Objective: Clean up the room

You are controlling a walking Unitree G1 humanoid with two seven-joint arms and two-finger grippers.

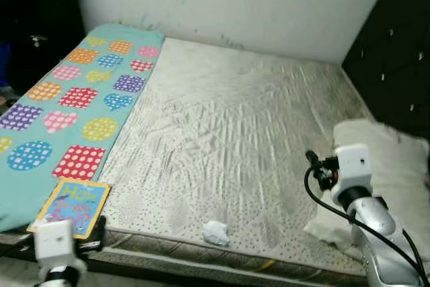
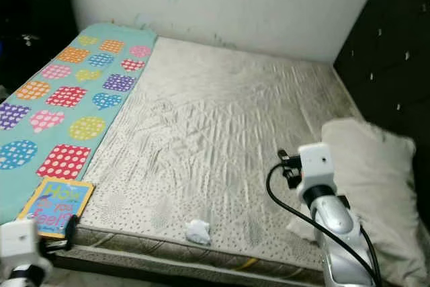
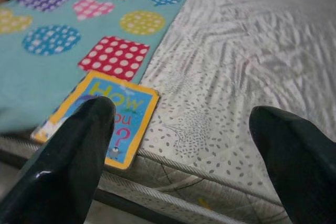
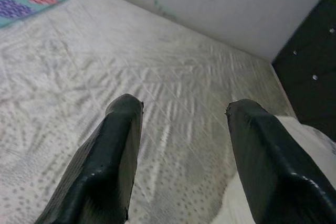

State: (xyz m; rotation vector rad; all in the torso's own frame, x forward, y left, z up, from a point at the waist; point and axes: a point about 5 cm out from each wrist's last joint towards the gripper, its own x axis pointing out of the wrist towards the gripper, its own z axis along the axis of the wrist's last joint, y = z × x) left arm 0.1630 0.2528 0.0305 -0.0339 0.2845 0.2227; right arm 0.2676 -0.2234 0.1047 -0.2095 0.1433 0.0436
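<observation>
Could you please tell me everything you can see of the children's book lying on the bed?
The children's book is a thin square picture book with a yellow-orange border and a blue cover bearing large yellow letters, "How", "you" and a red question mark. It lies flat and closed, face up, at the near edge of the bed, resting mostly on the teal patterned blanket. The left end effector hovers open just before it, not touching.

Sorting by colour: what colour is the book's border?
Yellow-orange, around a blue cover; the book shows best in the left wrist view.
</observation>
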